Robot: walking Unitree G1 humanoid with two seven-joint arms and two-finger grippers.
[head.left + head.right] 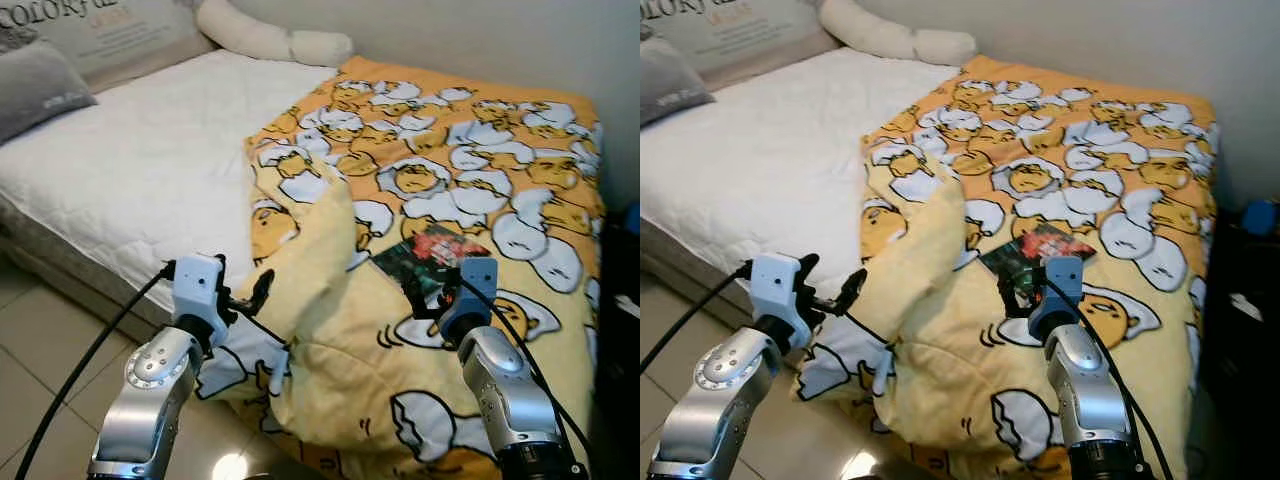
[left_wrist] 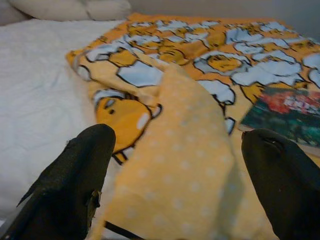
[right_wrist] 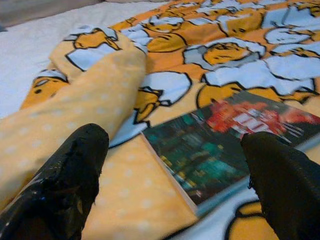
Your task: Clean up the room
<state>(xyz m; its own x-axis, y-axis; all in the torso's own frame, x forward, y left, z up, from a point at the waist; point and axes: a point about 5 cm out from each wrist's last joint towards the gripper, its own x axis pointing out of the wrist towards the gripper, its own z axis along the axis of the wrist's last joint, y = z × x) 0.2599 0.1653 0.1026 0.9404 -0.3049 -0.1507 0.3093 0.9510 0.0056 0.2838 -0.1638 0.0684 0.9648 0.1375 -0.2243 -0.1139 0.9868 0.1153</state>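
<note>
A yellow blanket [image 1: 440, 170] printed with cartoon eggs covers the right half of the bed, and a fold of it [image 1: 315, 260] is bunched up near the front edge. On the blanket lies a dark green and red book [image 1: 430, 255]. My right gripper [image 3: 175, 175] is open, hovering just in front of the book [image 3: 225, 137], fingers [image 3: 70, 170] spread to either side. My left gripper [image 2: 175, 190] is open too, held before the raised fold [image 2: 185, 165] at the bed's front edge.
The bare white mattress [image 1: 130, 160] takes up the left half of the bed, with a grey pillow [image 1: 40, 85] and a cream bolster [image 1: 270, 40] at the head. Tiled floor [image 1: 40, 350] lies below. A dark piece of furniture [image 1: 1240, 290] stands right of the bed.
</note>
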